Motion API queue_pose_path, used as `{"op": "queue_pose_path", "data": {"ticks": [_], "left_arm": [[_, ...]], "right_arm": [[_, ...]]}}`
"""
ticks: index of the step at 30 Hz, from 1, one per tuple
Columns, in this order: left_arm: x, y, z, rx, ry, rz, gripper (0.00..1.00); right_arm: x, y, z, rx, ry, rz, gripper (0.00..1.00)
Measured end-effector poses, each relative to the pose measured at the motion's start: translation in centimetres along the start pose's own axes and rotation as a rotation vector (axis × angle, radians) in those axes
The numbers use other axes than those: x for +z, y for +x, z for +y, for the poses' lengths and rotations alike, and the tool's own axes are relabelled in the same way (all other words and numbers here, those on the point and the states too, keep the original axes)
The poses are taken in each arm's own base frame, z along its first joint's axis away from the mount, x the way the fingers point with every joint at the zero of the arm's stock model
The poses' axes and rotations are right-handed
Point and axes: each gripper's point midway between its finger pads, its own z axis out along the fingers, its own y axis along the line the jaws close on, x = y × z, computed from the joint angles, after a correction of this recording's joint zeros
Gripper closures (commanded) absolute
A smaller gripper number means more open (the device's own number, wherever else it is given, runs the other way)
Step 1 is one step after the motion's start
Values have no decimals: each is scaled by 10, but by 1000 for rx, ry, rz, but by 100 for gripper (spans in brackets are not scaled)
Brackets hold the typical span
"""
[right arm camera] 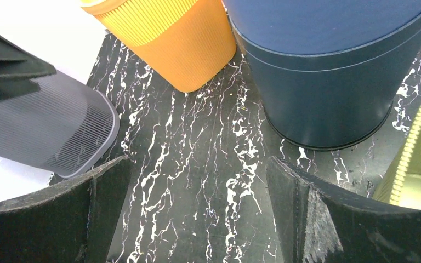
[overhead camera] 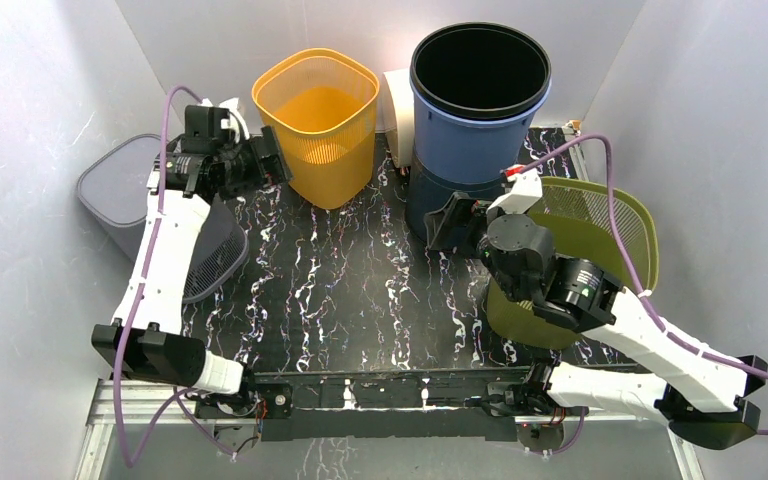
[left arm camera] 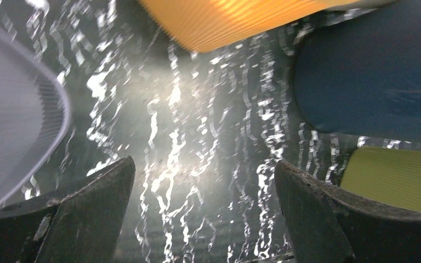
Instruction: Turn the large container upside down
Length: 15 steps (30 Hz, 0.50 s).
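Note:
The large container is a dark blue round bin (overhead camera: 478, 125) standing upright, mouth up, at the back right of the black marbled table (overhead camera: 350, 290). It also shows in the left wrist view (left arm camera: 373, 82) and the right wrist view (right arm camera: 329, 71). My left gripper (overhead camera: 272, 157) is open and empty beside the orange basket's left wall, well apart from the bin; in its own view (left arm camera: 204, 163) the jaws stand wide over bare table. My right gripper (overhead camera: 448, 222) is open and empty in front of the bin, well above its base, its jaws (right arm camera: 198, 160) wide apart above the table.
An orange mesh basket (overhead camera: 317, 125) stands upright left of the bin. A grey mesh basket (overhead camera: 125, 195) stands upside down at the left edge. An olive-green basket (overhead camera: 585, 250) stands upright under my right arm. A white object (overhead camera: 397, 112) sits behind, between the orange basket and the bin.

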Motion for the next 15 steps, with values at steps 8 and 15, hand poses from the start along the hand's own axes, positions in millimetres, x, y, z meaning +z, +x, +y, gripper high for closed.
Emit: {"op": "queue_pose_path", "data": {"ticks": [8, 15], "left_arm": [[-46, -66, -124, 243, 294, -255, 2], [-12, -102, -191, 461, 370, -365, 2]], "right_arm": [[-8, -12, -6, 19, 8, -35, 6], [-12, -14, -11, 15, 29, -26, 6]]}}
